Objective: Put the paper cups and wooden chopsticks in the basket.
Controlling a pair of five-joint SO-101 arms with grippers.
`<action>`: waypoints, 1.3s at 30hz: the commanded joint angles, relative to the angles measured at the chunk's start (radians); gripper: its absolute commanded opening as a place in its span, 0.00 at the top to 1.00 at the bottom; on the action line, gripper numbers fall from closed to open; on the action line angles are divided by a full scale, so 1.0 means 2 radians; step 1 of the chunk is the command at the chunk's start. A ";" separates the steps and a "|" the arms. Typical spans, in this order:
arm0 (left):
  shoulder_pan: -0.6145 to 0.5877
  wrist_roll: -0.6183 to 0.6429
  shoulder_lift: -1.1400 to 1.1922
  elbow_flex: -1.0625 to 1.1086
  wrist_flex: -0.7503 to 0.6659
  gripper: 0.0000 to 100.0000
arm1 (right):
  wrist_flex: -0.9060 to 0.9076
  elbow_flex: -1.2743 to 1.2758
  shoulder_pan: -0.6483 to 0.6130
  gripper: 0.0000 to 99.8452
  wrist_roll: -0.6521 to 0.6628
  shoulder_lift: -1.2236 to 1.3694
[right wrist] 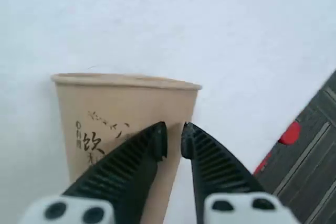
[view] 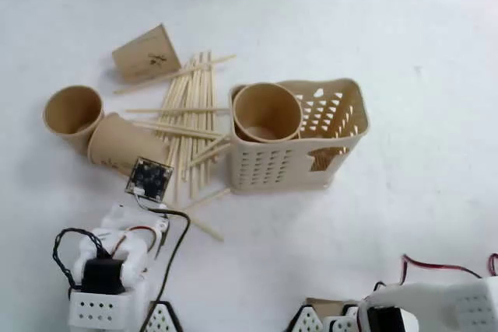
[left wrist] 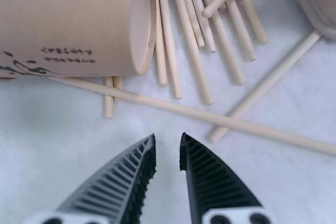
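A beige slotted basket (view: 327, 126) stands mid-table with one paper cup (view: 267, 112) upright inside it. Left of it lies a heap of wooden chopsticks (view: 191, 122) (left wrist: 199, 35). Three more paper cups sit around the heap: one on its side at the back (view: 146, 54), one at the far left (view: 72, 113), and one lying beside the sticks (view: 124, 144) (left wrist: 73, 22). My left gripper (left wrist: 168, 148) hovers just short of that lying cup and a long stray chopstick (left wrist: 210, 115), open and holding nothing. My right gripper (right wrist: 174, 135) is shut above another paper cup (right wrist: 126, 108) at the table's near edge.
The left arm's base (view: 105, 285) and cables sit at the front left, and the right arm's white body (view: 436, 309) at the front right. Two loose chopsticks (view: 204, 227) lie in front of the basket. White table stretches to the right of the basket.
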 commanded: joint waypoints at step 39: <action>-0.002 -0.002 -0.003 0.000 0.002 0.90 | 0.086 0.088 -0.463 0.89 -0.097 -0.333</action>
